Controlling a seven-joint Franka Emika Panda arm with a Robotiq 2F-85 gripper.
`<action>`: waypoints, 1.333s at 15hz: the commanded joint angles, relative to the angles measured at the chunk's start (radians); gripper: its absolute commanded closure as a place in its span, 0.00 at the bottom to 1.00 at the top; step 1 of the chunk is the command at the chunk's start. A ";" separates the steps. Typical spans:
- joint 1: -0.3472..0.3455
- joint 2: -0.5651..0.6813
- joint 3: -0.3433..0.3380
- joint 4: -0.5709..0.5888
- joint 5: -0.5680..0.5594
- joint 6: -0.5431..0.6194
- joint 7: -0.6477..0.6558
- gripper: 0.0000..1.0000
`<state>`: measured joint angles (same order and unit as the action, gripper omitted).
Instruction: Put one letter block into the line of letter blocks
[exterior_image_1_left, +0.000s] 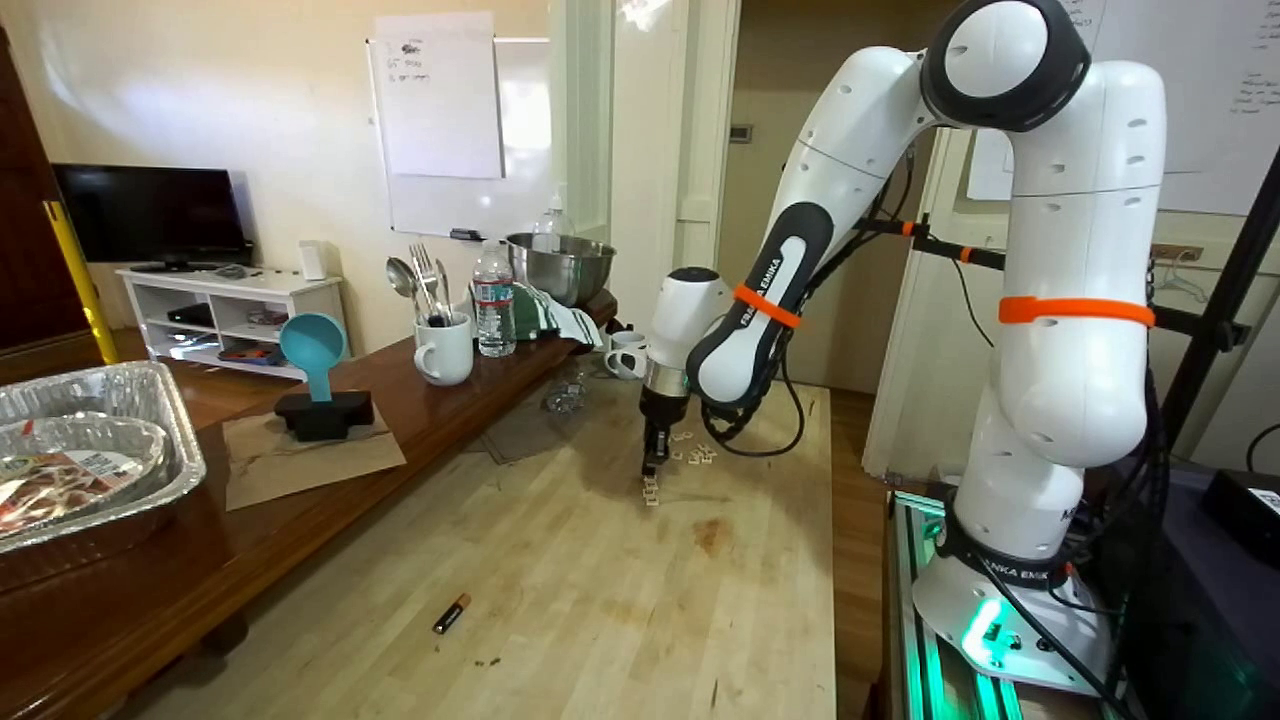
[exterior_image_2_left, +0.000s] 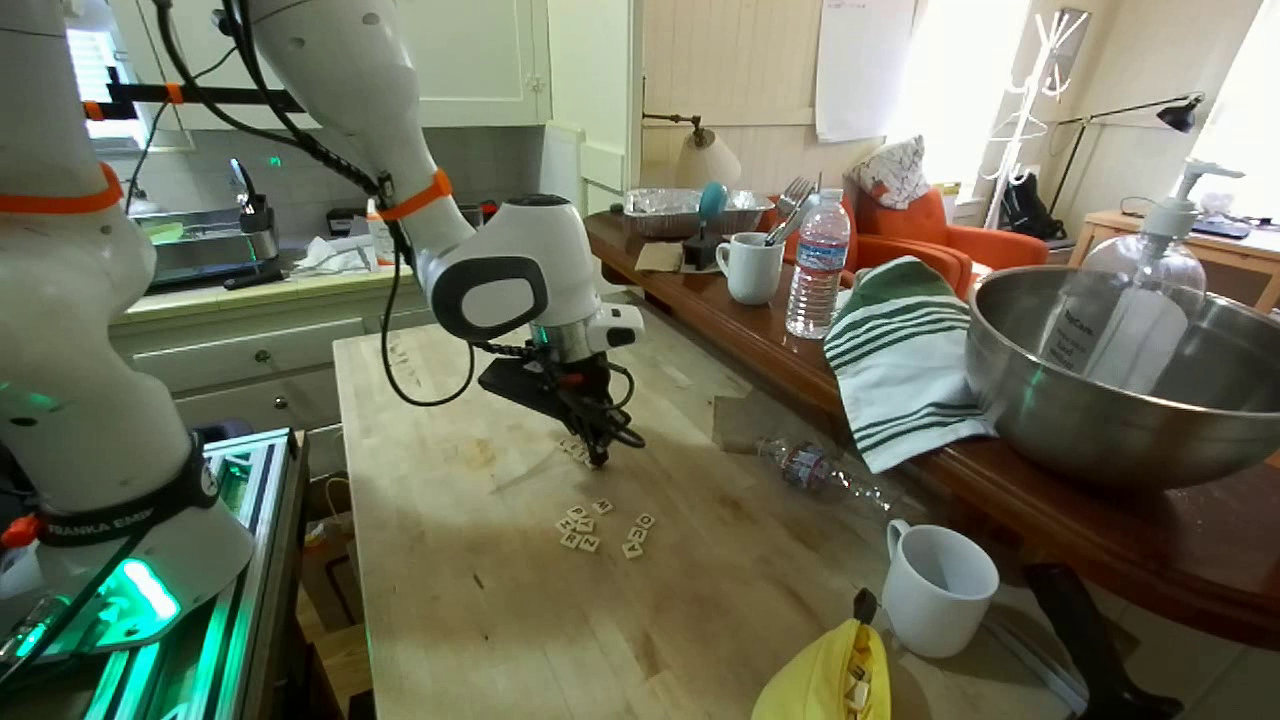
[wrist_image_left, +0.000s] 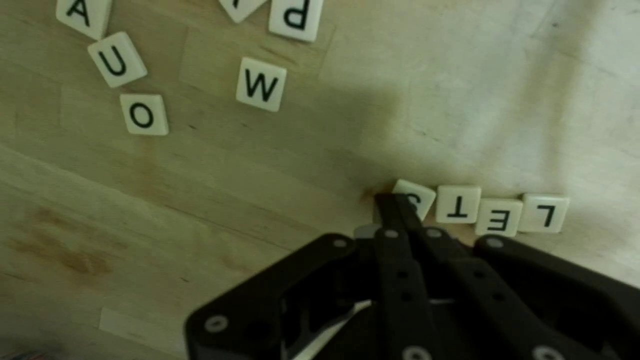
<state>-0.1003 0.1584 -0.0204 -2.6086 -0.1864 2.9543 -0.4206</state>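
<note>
The line of letter blocks shows in the wrist view as small pale tiles: S (wrist_image_left: 422, 195), T (wrist_image_left: 458, 204), E (wrist_image_left: 499, 217) and L (wrist_image_left: 544, 213). The S tile is tilted and set slightly apart from the T. The line also shows in both exterior views (exterior_image_1_left: 651, 493) (exterior_image_2_left: 572, 449). My gripper (wrist_image_left: 393, 197) has its two fingertips together, over the S tile and covering part of it. What lies under the fingertips is hidden. In both exterior views the gripper (exterior_image_1_left: 654, 468) (exterior_image_2_left: 598, 460) points down, low at the line's end. Loose tiles W (wrist_image_left: 261, 84), O (wrist_image_left: 144, 114) and U (wrist_image_left: 117, 59) lie apart.
More loose tiles (exterior_image_2_left: 580, 525) lie scattered on the wooden table (exterior_image_2_left: 480, 640). A yellow pouch (exterior_image_2_left: 820, 680), a white mug (exterior_image_2_left: 940, 590) and a crumpled bottle (exterior_image_2_left: 825, 475) are on the table. A battery (exterior_image_1_left: 452, 613) lies there too. A raised brown counter (exterior_image_1_left: 330, 520) runs alongside.
</note>
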 joint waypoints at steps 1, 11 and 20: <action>-0.015 0.016 0.011 0.011 0.016 -0.016 -0.021 1.00; -0.039 0.023 0.045 -0.002 0.003 0.043 -0.194 1.00; -0.038 0.021 0.028 -0.008 -0.039 0.060 -0.265 1.00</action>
<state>-0.1263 0.1676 0.0092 -2.6083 -0.2043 2.9878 -0.6626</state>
